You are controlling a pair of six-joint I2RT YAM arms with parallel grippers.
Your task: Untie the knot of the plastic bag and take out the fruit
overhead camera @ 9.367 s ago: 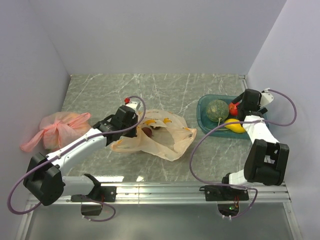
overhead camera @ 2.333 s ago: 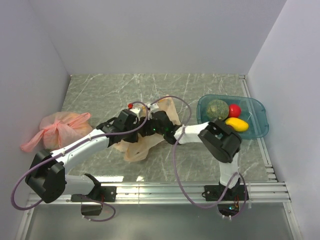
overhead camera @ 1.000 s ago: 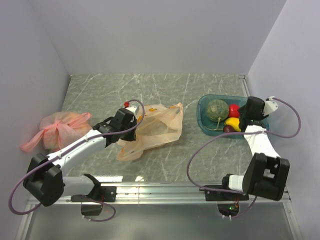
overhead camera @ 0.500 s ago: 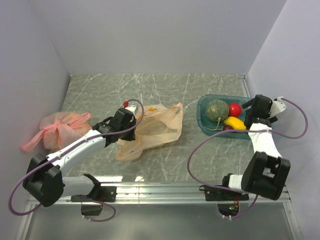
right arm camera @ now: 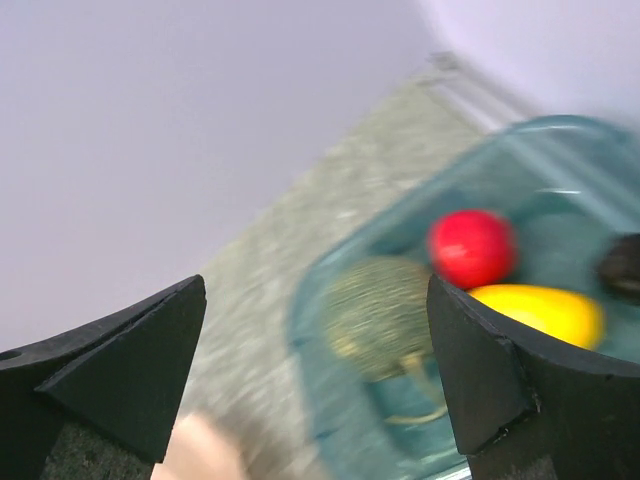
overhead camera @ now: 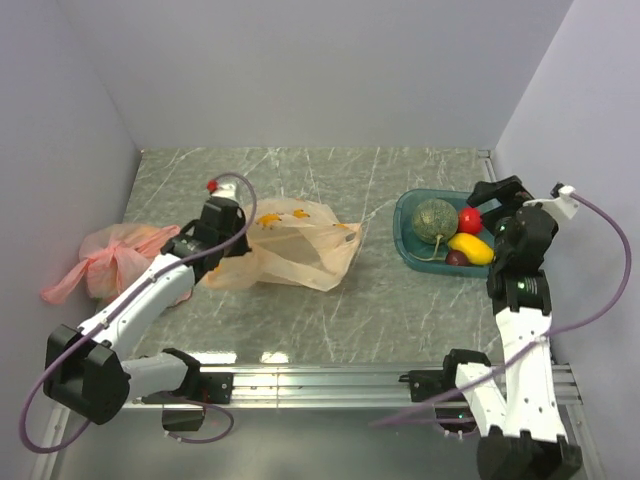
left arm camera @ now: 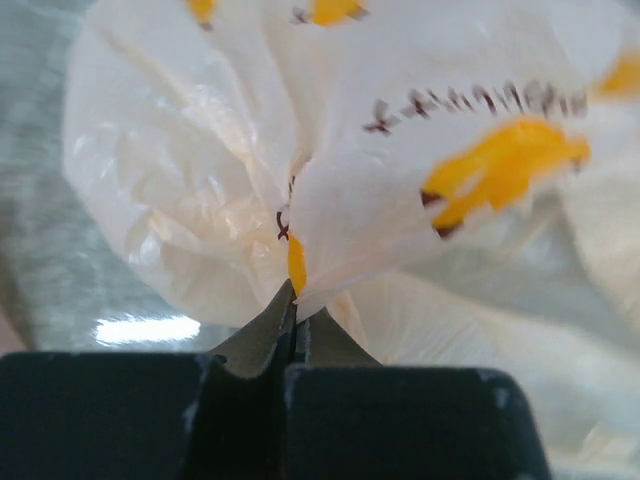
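So, our left gripper (left arm camera: pixel 291 310) is clenched on a fold of the plastic bag (left arm camera: pixel 400 200), slumped on the table (overhead camera: pixel 330 180). It looks like flimsy, slippery film, best pinched where bunched. Our right gripper (overhead camera: pixel 491 203) hangs released over the fruit (overhead camera: pixel 436 219) in the teal tray (overhead camera: pixel 400 232).

Four pieces of fruit are sitting in one teal plastic tub (overhead camera: pixel 402 243): one netted grey-green melon (overhead camera: pixel 436 219), one round red fruit (overhead camera: pixel 470 220), one elongated yellow fruit (overhead camera: pixel 472 248) and one small dark purple fruit (overhead camera: pixel 457 258) showing at the tub's near edge. Two plastic bags are lying on the side of the tub toward the left arm (overhead camera: pixel 140 300), one translucent beige bag (overhead camera: pixel 295 258) with orange marks nearer the tub and one pink bag (overhead camera: pixel 110 262) well beyond it. Two robot arms are working, the right arm (overhead camera: pixel 520 300) just beside the tub.
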